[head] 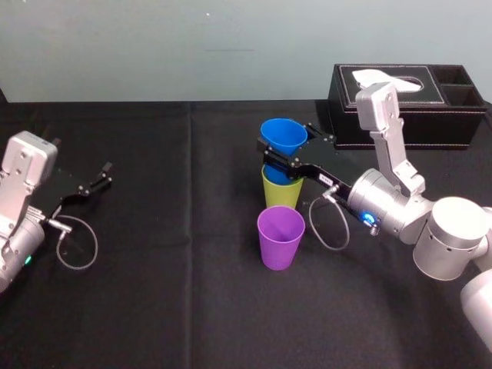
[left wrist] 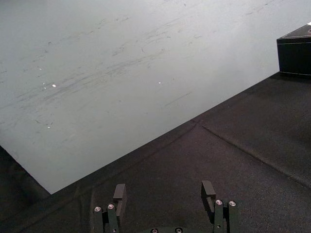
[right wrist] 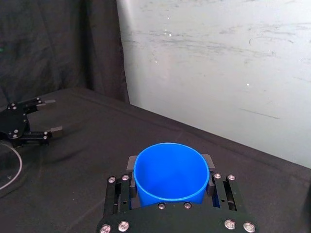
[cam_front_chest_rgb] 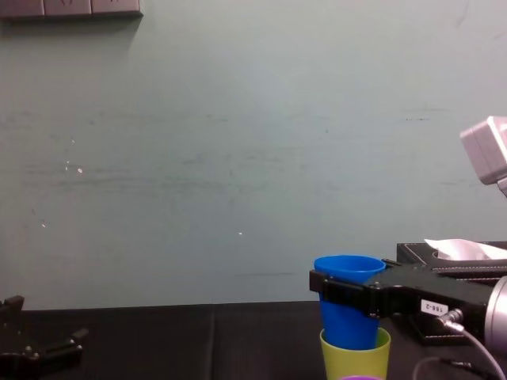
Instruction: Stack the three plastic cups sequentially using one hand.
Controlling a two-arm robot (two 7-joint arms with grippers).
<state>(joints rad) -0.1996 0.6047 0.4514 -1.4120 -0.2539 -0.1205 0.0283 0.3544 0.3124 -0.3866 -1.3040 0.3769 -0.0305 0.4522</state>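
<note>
My right gripper (head: 286, 143) is shut on the blue cup (head: 283, 134), with one finger on each side of it just under the rim (right wrist: 170, 167). The blue cup stands upright, its lower part inside the lime yellow-green cup (head: 281, 194) at mid-table. From the chest view the blue cup (cam_front_chest_rgb: 348, 328) dips into the lime cup (cam_front_chest_rgb: 356, 356), with the right gripper (cam_front_chest_rgb: 341, 289) across it. The purple cup (head: 280, 238) stands alone, upright, just in front of the lime one. At the far left my left gripper (head: 104, 175) rests open over the cloth with nothing in it (left wrist: 164, 191).
A black tissue box (head: 400, 104) with a white tissue sits at the back right, behind my right arm. Black cloth (head: 177, 292) covers the table, and a pale wall runs behind it. Cable loops hang off both wrists.
</note>
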